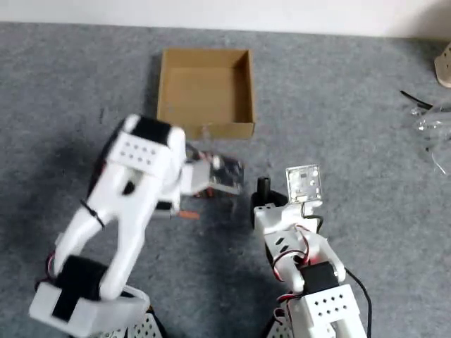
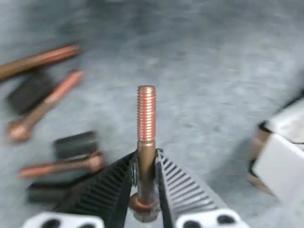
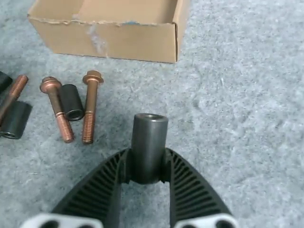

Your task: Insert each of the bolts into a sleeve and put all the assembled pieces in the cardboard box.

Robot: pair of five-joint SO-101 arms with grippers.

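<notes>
A bolt (image 2: 146, 118) is pinched near its head by the left claw (image 2: 146, 159), with its threaded end pointing away; a sleeve (image 3: 149, 142) is clamped in the right claw (image 3: 146, 159), with its open bore facing outward. On the grey surface (image 3: 237, 95), spare bolts (image 3: 89, 107) and spare sleeves (image 3: 72, 102) are laid side by side near the box (image 3: 104, 40); the box is set just beyond both claws.
</notes>
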